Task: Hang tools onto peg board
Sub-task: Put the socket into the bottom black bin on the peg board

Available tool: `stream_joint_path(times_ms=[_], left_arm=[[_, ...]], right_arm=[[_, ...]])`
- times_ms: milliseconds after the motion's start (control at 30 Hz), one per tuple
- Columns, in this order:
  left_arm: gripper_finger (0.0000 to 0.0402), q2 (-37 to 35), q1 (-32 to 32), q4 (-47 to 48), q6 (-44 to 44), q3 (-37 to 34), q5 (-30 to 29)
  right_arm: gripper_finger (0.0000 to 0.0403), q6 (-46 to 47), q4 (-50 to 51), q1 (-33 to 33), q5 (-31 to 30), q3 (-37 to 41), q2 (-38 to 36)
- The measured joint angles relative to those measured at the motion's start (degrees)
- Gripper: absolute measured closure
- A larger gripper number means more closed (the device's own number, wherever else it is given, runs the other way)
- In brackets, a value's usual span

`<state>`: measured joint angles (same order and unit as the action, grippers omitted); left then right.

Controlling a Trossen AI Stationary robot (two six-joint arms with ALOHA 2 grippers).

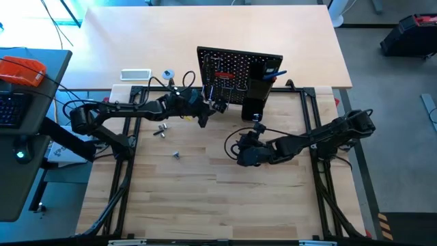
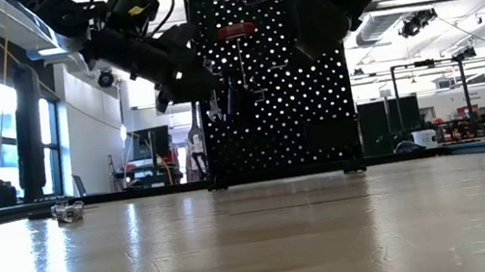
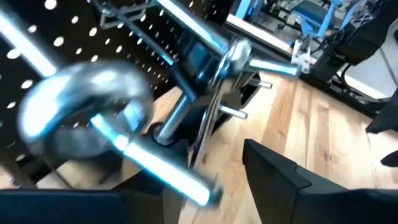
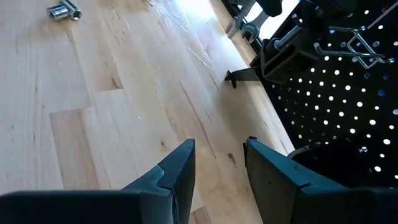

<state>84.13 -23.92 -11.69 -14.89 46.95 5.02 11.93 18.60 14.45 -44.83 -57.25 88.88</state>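
Pincers: you have two. Left pincer (image 1: 203, 116) at peg board (image 1: 235, 72) front, fingers apart, silver wrench (image 3: 84, 109) just ahead; whether it touches them you cannot tell. Right pincer (image 4: 217, 165) over bare worktop (image 1: 205, 198) near board's foot, fingers apart, empty. Board stands upright at worktop's far side. Your high view shows at least three loose metal pieces (image 1: 161, 131) on worktop; low view only one. Red handle (image 2: 236, 31) on board shows in low view. Left wrist view alone shows wrench close.
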Motion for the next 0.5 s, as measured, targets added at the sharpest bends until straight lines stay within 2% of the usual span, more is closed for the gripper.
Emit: stream_joint_path(times_ms=[267,500], left_arm=[[0.0238,-4.42,1.42,6.58,1.05,0.01,0.07],[0.0238,-10.40,3.66,18.29,2.55,0.01,-0.07]], right_arm=[[0.0268,-0.03,0.25,1.12,-0.44,0.00,0.00],[0.0268,0.06,0.40,1.10,0.64,0.00,0.00]])
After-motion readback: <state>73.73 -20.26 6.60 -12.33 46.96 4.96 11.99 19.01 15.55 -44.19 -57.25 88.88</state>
